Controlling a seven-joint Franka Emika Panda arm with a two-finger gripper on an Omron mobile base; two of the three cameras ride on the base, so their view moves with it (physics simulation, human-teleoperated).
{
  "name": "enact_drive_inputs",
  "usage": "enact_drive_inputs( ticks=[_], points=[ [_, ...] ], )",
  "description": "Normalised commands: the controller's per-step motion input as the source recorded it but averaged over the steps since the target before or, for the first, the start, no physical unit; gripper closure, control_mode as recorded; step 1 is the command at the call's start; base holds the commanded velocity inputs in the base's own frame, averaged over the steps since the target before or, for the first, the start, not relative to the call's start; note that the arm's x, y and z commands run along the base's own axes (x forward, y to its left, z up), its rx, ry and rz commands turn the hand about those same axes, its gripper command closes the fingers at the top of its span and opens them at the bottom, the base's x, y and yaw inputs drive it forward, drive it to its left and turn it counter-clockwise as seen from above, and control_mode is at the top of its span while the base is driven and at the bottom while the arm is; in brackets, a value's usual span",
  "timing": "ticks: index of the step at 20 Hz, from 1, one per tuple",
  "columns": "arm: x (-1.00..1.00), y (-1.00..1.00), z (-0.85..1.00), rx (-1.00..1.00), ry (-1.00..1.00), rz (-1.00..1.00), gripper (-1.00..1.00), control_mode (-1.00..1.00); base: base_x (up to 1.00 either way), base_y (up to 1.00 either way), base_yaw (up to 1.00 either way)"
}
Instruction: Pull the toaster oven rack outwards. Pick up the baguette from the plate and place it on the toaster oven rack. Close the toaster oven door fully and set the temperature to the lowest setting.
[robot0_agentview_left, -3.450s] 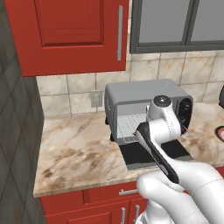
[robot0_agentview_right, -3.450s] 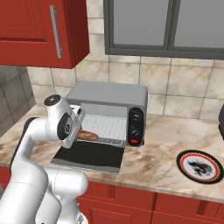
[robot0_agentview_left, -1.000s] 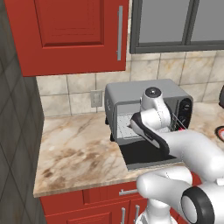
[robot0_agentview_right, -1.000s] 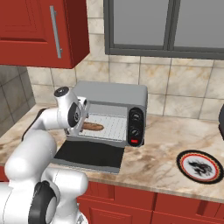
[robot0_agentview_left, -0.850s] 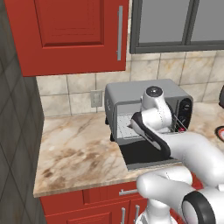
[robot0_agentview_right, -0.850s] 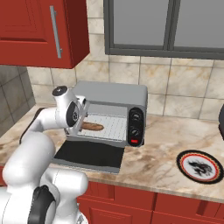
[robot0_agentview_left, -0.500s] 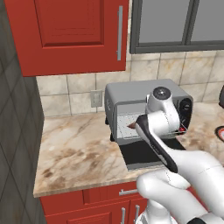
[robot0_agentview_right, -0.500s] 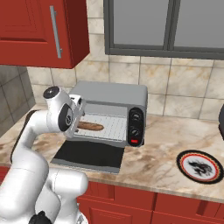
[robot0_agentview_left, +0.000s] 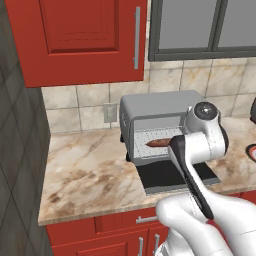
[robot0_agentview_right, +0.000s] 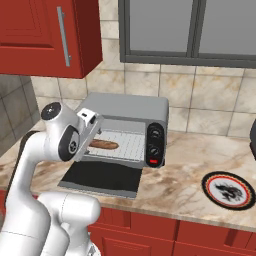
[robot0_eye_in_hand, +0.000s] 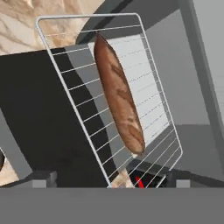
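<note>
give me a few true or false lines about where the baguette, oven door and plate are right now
1. The baguette lies on the toaster oven rack. True.
2. The toaster oven door is shut. False: it lies folded down, flat over the counter.
3. The plate still carries the baguette. False: no bread is on the plate; the baguette is on the rack.
4. The plate sits on the counter on the side of the toaster oven where its knobs are. True.
5. The pincer is clamped on the baguette. False: the baguette lies free on the rack, nothing gripping it.
</note>
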Motion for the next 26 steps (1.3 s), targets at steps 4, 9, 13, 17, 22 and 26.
enact_drive_inputs(
  ticks=[4,9,13,17,22,26],
  points=[
    [-0.21,-0.24,0.67,0.25,0.00,-0.49,-1.00,-1.00,0.00,0.00,0.00],
    [-0.14,-0.08,0.64,0.34,0.01,-0.45,-1.00,-1.00,0.00,0.00,0.00],
    [-0.19,0.02,0.15,0.45,0.01,-0.38,-1.00,-1.00,0.00,0.00,0.00],
    [-0.19,0.00,-0.22,0.37,0.00,-0.25,-1.00,-1.00,0.00,0.00,0.00],
    [-0.19,0.00,-0.55,0.05,-0.09,-0.05,-1.00,-1.00,0.00,0.00,0.00],
    [-0.21,0.00,-0.18,0.00,-0.07,-0.03,-1.00,-1.00,0.00,0.00,0.00]
  ],
)
